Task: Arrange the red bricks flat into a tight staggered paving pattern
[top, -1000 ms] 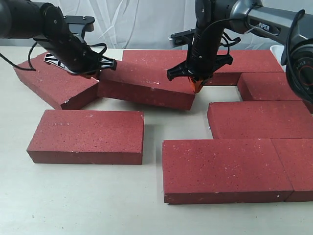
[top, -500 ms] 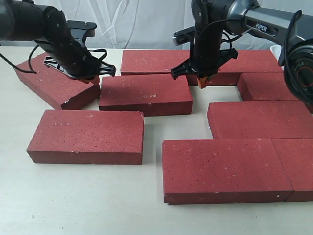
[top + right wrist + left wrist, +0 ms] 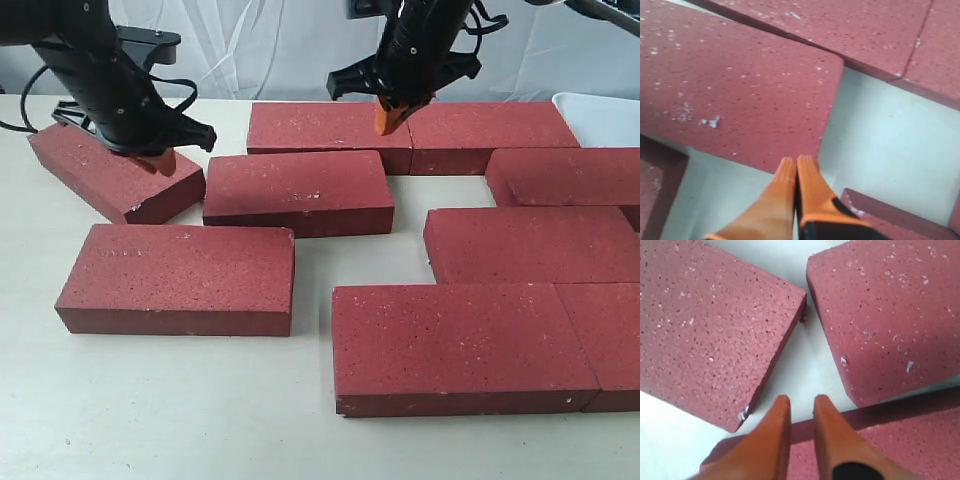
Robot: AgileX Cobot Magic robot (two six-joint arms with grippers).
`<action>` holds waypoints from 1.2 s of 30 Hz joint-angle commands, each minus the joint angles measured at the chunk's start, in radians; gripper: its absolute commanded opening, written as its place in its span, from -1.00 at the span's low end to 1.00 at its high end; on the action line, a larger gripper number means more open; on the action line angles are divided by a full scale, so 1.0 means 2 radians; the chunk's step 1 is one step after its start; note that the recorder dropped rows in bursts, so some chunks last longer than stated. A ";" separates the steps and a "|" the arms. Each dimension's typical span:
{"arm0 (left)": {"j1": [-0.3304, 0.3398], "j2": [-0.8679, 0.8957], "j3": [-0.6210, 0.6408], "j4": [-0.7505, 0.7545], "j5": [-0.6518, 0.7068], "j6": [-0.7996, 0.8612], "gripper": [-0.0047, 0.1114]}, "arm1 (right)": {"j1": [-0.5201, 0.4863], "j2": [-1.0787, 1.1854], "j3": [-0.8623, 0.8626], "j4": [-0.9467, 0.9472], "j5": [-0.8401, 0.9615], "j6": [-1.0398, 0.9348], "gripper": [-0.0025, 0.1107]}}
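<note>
Nine red bricks [image 3: 460, 345] lie flat on the pale bench [image 3: 150, 400]. Each is a thick, dark red slab with a matte, gritty face flecked with tiny white specks (some corners look slightly chipped in the wrist views).

On the right they sit in staggered rows. Two touch end to end in the far row, two single bricks lie one behind the other nearer in, and two touch side by side in the nearest row. The middle brick [image 3: 298, 190] lies just in front of the far row, with a patch of bare bench between it and the right-hand rows. At the far left, the angled brick [image 3: 120, 185] is skewed to the others, its right end just beside the middle brick. The near-left brick [image 3: 180, 270] lies apart, squared to the bench edge.

The left fingers [image 3: 777, 420], orange and tapered, stand a narrow gap apart and hold nothing. They are over the right end of the angled brick, where its corner nears the middle brick. I cannot tell whether they touch it.

The right fingers [image 3: 810, 180] are pressed together, also holding nothing. They hang raised over the seam of the far row, and in the right wrist view their tips appear above the near right corner of the middle brick.
</note>
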 commanded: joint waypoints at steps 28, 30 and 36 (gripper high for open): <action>-0.001 0.058 0.000 -0.080 -0.063 -0.003 -0.92 | 0.000 -0.031 0.133 0.111 -0.125 -0.056 -0.97; -0.001 0.065 0.000 -0.080 -0.070 -0.003 -0.92 | 0.000 -0.026 0.133 0.115 -0.127 -0.056 -0.97; -0.001 0.083 0.000 -0.089 -0.092 -0.003 -0.92 | 0.000 -0.001 0.133 0.115 -0.139 -0.056 -0.97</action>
